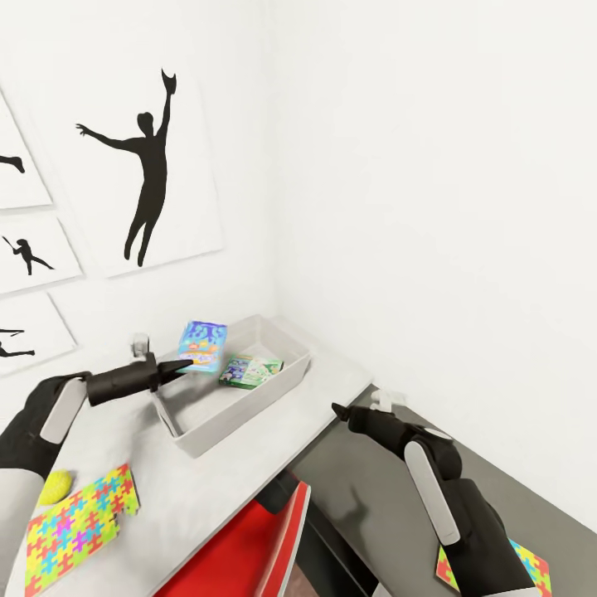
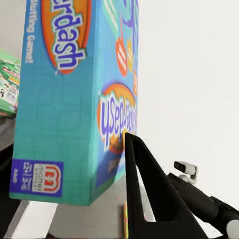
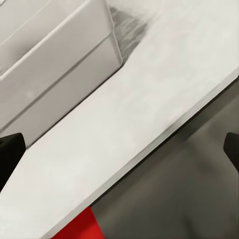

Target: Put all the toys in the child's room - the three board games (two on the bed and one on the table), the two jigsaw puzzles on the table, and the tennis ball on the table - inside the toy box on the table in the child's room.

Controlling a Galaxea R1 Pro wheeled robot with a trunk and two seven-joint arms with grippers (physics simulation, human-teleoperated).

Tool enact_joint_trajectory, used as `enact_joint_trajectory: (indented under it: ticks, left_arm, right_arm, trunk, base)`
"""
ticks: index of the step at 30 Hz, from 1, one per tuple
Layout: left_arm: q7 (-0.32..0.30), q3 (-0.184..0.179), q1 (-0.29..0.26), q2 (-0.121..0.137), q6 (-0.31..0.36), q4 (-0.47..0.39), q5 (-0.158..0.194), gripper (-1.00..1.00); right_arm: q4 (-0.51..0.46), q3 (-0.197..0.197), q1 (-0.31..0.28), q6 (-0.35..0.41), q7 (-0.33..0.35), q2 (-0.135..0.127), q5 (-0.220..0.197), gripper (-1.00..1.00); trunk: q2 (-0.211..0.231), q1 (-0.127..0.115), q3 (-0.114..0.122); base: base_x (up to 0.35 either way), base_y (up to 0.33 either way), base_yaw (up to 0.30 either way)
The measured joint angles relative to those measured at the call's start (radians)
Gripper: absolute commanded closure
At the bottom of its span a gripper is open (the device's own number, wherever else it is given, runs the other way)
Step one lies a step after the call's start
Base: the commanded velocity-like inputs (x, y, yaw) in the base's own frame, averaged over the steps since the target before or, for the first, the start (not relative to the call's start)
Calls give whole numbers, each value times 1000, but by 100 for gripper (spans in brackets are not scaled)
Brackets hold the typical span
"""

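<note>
Holding the blue board game (image 1: 202,346) pinched at its lower edge, the left gripper (image 1: 184,365) hangs it over the toy box (image 1: 286,383), where a green game box (image 1: 250,371) lies ahead of the fingertips. Best lower first, tilt flat, release beside the green box. Right gripper (image 1: 337,410) idles over the table (image 1: 332,373), fingers spread, empty.

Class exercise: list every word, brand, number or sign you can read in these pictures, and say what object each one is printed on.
"erdash", start cut off, in blue letters on an orange oval: blue board game in the left gripper.
"uffing Game!", start cut off: same box's edge.
"mattel" logo: its lower corner; small print beside it unreadable.
A second oval logo on its side: upside down, not surely readable.
Green game box in the toy box: print too small.
</note>
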Motion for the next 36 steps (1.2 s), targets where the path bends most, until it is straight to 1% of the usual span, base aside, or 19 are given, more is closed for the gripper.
enact_joint_trajectory:
  ticks: [2,3,4,5,6,7,8,9,10,11,12,14,16,18,22,25,33,36]
  left_arm:
    - [66,2,-15,-26,0,1,1,100]
    - [115,2,-23,-47,-1,3,1,100]
    - [133,3,-26,-56,-2,5,0,100]
    - [171,4,-32,-73,-1,11,2,100]
    - [237,5,-44,-96,-4,30,-5,100]
    - [283,7,-55,-107,-6,48,-6,100]
    - [327,11,-67,-116,-6,67,0,100]
    - [386,24,-86,-126,-9,96,-2,100]
    - [421,37,-95,-132,-10,110,-2,100]
    - [474,63,-103,-139,-10,126,2,100]
    - [512,84,-107,-141,-11,133,-3,100]
    - [589,124,-110,-144,-12,140,2,100]
    - [663,155,-111,-148,-18,144,2,100]
    - [699,165,-112,-152,-37,145,10,100]
    - [767,171,-112,-158,-68,145,9,100]
    - [811,172,-112,-178,-73,145,14,100]
    - [887,172,-114,-218,-72,146,7,100]
    - [913,173,-116,-225,-71,146,4,100]
  right_arm:
    - [0,-1,0,0,6,0,-1,-100]
    - [0,-1,0,0,9,0,-1,-100]
    - [0,-2,0,0,10,0,-1,-100]
    - [0,-2,0,0,11,0,-1,-100]
    - [0,-2,0,0,12,0,-1,-100]
    - [0,-2,0,0,13,0,-1,-100]
    - [0,-3,0,0,13,0,-1,-100]
    - [0,-3,0,-1,13,0,-2,-100]
    - [0,-4,0,-1,13,0,-2,-100]
    - [0,-4,0,-3,13,0,-1,-100]
    - [0,-4,0,-4,13,0,0,-100]
    - [0,-5,0,-6,13,0,3,-100]
    - [1,-5,0,-13,13,0,4,-100]
    - [1,-5,0,-29,13,0,5,-100]
    - [3,-6,0,-47,13,-2,7,-100]
    - [4,-6,0,-49,12,-2,6,-100]
    - [4,-6,0,-49,12,-2,6,-100]
    - [4,-6,0,-49,12,-2,6,-100]
  trunk:
    - [0,0,0]
    - [0,0,0]
    - [0,0,0]
    - [0,0,0]
    - [0,0,0]
    - [0,0,0]
    - [0,0,0]
    - [0,0,0]
    - [0,0,0]
    - [0,0,0]
    - [0,0,0]
    - [0,0,0]
    - [0,0,0]
    - [0,0,0]
    - [0,0,0]
    - [0,0,0]
    - [0,0,0]
    - [0,0,0]
  base:
    - [0,0,0]
    - [0,0,0]
    - [0,0,0]
    - [0,0,0]
    - [0,0,0]
    - [0,0,0]
    - [0,0,0]
    - [0,0,0]
    - [0,0,0]
    - [0,0,0]
    - [0,0,0]
    - [0,0,0]
    - [0,0,0]
    - [0,0,0]
    - [0,0,0]
    - [0,0,0]
    - [0,0,0]
    - [0,0,0]
